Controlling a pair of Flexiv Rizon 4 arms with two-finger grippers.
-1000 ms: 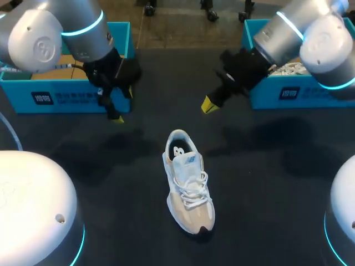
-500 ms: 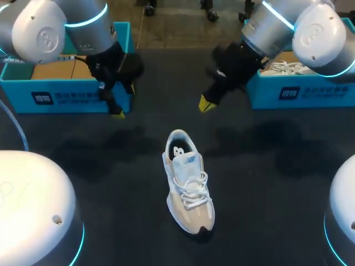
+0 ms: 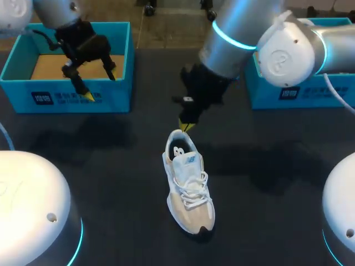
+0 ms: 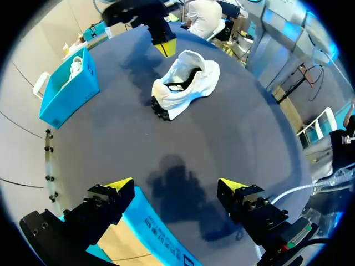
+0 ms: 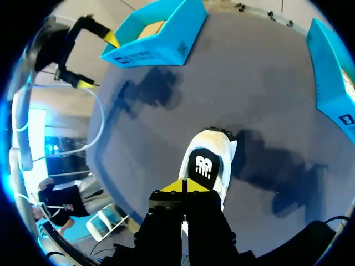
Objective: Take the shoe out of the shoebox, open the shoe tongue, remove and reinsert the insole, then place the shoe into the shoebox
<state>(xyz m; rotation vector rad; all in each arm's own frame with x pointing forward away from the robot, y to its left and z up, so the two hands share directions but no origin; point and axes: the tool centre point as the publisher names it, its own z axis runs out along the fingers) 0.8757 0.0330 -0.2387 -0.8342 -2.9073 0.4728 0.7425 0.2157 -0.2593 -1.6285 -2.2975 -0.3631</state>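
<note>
**Loose shoe, closed tips at the heel: risk of a shove, not a grasp**

- Shoe (image 3: pixel 187 180) stands upright near the middle of the bench (image 3: pixel 111 166), toe toward the near edge, heel toward the far edge. Nothing touches it.
- Right end effector (image 5: pixel 184 185) hangs just over the heel collar, yellow tips pressed together, holding nothing. The dark insole (image 5: pixel 201 166) shows in the opening ahead of it.
- Left end effector (image 4: pixel 176 184) is well apart from the shoe, at the far left corner. Its fingers are spread and empty over the front wall of the shoebox (image 3: pixel 77 98).
- A second blue box (image 3: pixel 288 91) sits at the far right corner.

Risks, as I judge them:
- If the closed tips come down as they are, they may land on the heel rim. That would push the shoe along the bench or tip it onto its side.
- Nothing braces the shoe. A pull on the tongue (image 3: pixel 187 160) could lift the whole shoe, since the laces (image 3: pixel 191 188) look snug across it.
- With the tongue barely open, the insole may fold or catch at the collar on its way out, and buckle on the way back in.
- The left fingers sit close to the shoebox wall, so a careless move could knock the box.
</note>
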